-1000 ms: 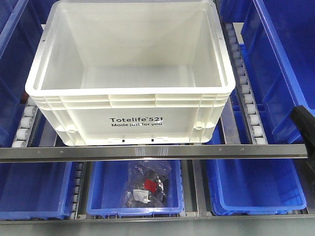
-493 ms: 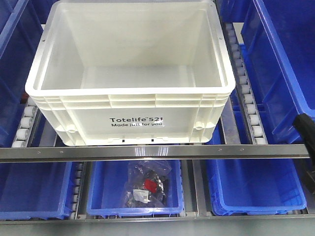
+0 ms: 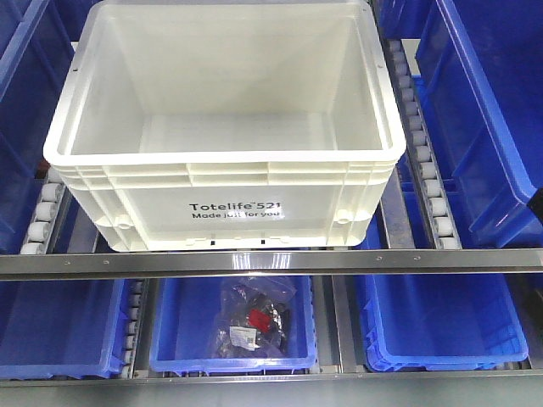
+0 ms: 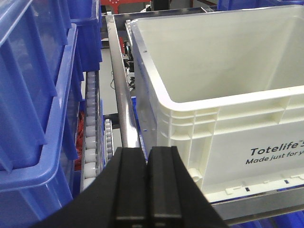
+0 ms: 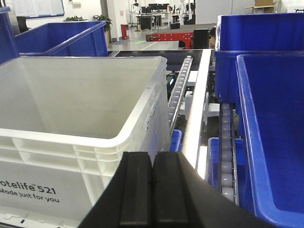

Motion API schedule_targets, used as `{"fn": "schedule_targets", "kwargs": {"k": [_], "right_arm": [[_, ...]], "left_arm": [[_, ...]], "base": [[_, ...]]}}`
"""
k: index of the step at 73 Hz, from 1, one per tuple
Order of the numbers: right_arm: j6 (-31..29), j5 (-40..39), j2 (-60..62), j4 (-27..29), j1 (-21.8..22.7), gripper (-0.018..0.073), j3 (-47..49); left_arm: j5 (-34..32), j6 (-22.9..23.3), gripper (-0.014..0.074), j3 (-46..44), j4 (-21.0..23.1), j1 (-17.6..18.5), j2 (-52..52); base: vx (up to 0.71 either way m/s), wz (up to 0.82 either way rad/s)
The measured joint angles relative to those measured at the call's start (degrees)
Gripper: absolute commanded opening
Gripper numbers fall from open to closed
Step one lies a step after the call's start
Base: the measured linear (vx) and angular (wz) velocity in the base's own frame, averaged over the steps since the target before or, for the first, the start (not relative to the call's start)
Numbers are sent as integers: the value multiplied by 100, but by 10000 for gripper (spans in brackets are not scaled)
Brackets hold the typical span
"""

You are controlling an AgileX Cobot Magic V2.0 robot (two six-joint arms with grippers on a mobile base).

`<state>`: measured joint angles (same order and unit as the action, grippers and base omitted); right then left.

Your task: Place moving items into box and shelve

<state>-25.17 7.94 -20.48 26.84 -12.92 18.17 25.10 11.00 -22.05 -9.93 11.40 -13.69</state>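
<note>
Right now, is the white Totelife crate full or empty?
Empty as far as shown: the front view looks into the white crate and shows only bare floor and walls. No balls appear in any view.

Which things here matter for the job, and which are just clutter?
Job: crate, on the shelf rollers, looks empty; left gripper and right gripper, both shut.
Clutter: blue bins; bagged parts in the lower middle bin.

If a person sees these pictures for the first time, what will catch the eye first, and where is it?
The big white crate printed "Totelife 521" fills the middle of the upper shelf, open, with no contents visible. Blue bins surround it, and the lower middle bin holds a clear bag of dark parts. In the wrist views, the left gripper and right gripper sit shut near the crate's front corners.
</note>
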Motion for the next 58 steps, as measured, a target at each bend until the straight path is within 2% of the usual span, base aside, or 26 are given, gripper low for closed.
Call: {"fn": "schedule_targets", "kwargs": {"k": [33,38,49,58], "right_arm": [[0,5,0,10,0,-15,0],[0,5,0,10,0,-15,0],[0,-2,0,15,0,-15,0],[0,-2,0,15,0,-15,0]], "left_arm": [[-12,-33,-28,0,-5,0,0],[-95,-170,-28,0,36,0,0],[-228,-896,-28,0,604,0,0],[-254,-1033,-28,0,762,0,0]], "base": [[0,0],[0,0],[0,0],[0,0]]}}
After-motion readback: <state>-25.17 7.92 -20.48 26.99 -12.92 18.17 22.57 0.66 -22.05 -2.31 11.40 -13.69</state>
